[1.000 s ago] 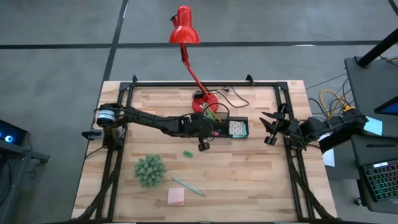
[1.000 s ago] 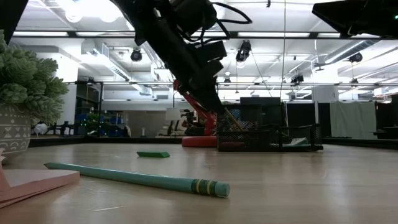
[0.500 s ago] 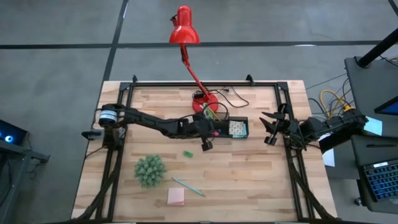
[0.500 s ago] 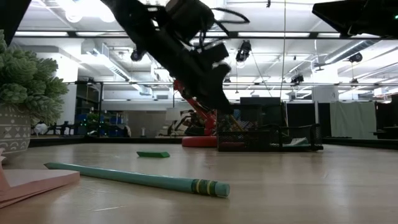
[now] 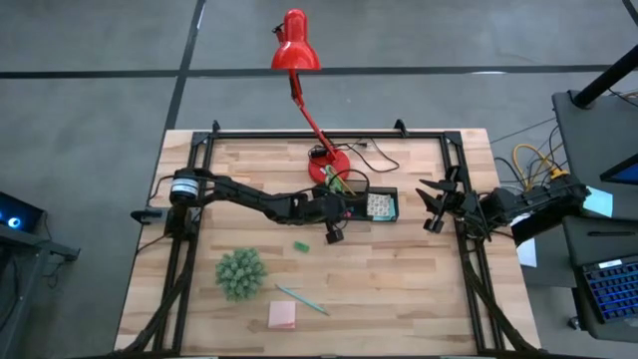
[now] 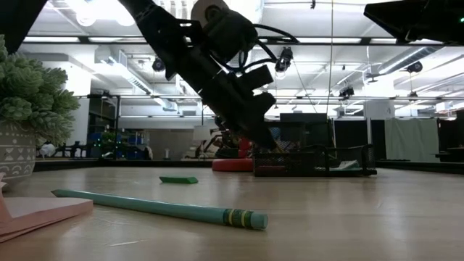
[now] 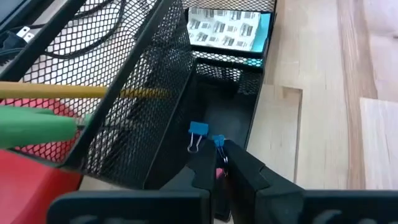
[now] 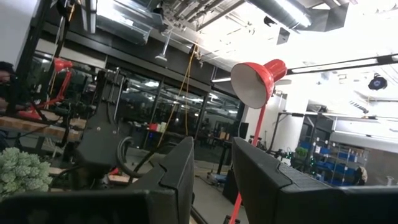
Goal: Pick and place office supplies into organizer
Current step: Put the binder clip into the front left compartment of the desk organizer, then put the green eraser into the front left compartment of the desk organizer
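The black mesh organizer point(image 5: 371, 205) stands near the red lamp base. Its tall bin holds the green-handled scissors point(image 7: 37, 124) and the wooden pencil point(image 7: 62, 91); a light-blue sticky pad point(image 7: 229, 28) lies in the end compartment. My left gripper point(image 7: 219, 157) hangs over the low middle compartment, shut on a small blue clip point(image 7: 219, 173). Another blue clip lies in that compartment just ahead of the fingertips. On the table lie a green piece point(image 5: 301, 245), a teal pencil point(image 5: 301, 298) and a pink pad point(image 5: 282, 315). My right gripper point(image 5: 431, 204) waits open at the right edge. My left gripper pinches one blue clip point(image 7: 219, 174) between its two fingertips. The fingers slant down from the table's left side over the organizer's low compartment. Whether the clip rests on the tray floor, I cannot tell.
A green potted plant sits near the left front of the table. The red lamp's base point(image 5: 329, 166) and its cables stand right behind the organizer, its stem leaning beyond the far edge. Bare wood lies at the right front.
My left gripper has moved a little toward the table's right and down, closer over the organizer, staying shut. Nothing else on the table has moved.
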`<move>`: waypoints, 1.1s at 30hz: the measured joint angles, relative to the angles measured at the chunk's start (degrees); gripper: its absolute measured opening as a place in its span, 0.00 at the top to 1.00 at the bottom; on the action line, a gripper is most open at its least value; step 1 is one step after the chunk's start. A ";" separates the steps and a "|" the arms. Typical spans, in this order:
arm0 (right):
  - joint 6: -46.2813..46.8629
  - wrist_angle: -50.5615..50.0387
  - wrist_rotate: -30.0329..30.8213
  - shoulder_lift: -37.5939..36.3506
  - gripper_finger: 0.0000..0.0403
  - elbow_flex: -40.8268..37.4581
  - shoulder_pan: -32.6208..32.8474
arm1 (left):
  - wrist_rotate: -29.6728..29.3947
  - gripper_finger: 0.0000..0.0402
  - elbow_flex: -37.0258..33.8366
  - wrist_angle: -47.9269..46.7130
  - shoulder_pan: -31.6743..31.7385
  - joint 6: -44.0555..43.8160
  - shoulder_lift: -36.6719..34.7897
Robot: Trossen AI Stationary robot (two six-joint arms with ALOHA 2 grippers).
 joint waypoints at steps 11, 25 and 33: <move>0.00 0.02 0.00 -0.02 0.75 0.00 0.00 | 0.01 0.90 -0.11 -0.07 0.13 -0.46 0.15; 0.00 0.00 0.00 -0.02 0.75 0.00 0.00 | 0.70 0.69 0.18 -0.69 0.15 -0.16 -0.31; 0.00 0.00 0.00 -0.02 0.75 0.00 0.00 | 7.70 0.66 0.28 -1.77 0.15 0.35 -2.76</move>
